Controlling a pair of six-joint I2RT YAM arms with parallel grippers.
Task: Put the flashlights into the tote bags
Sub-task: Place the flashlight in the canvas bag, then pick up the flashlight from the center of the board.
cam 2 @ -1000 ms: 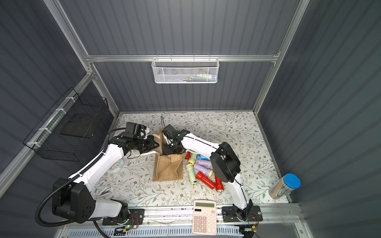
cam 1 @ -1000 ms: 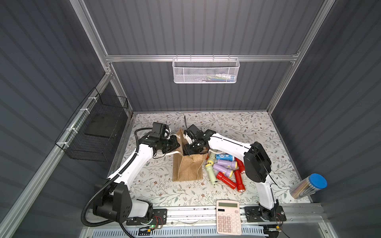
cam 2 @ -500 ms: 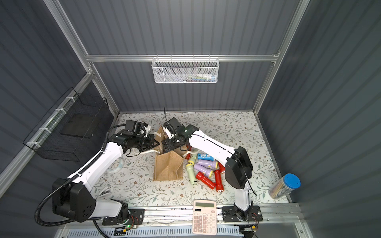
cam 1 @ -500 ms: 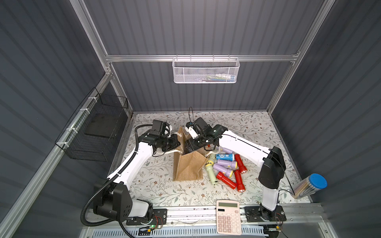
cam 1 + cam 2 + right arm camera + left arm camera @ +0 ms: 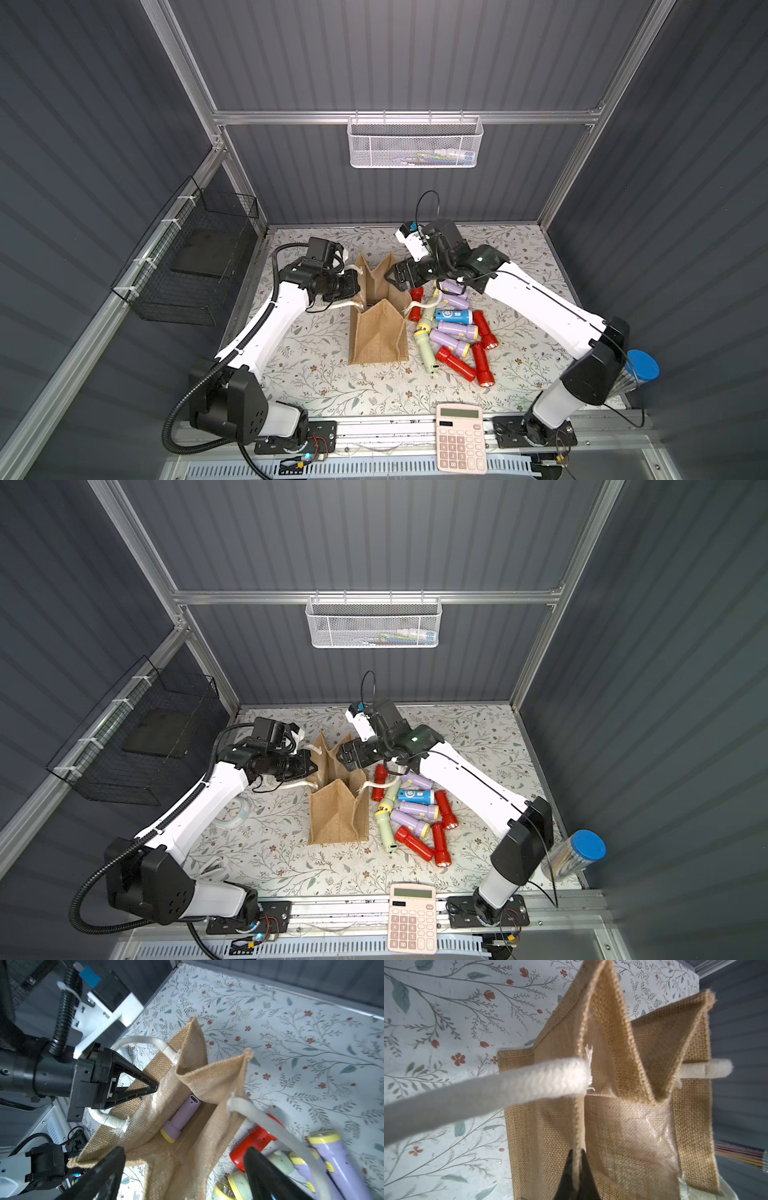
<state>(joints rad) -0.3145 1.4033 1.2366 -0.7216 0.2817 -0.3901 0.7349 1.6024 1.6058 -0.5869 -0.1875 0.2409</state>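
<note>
Lilac flashlight (image 5: 180,1119) now lies inside the bag (image 5: 376,332) at frame centre: the right gripper (image 5: 185,1152) has just released it, jaws wide and empty above the mouth. Left gripper (image 5: 154,1086) stays clenched on the rim. Drop done; the pile (image 5: 453,332) right of the bag remains.

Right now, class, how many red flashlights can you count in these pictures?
4 red flashlights on the table beside the tote bag: one against its rope handle, one next to the blue flashlight, two nearest the calculator. More may be hidden under the right arm.
</note>
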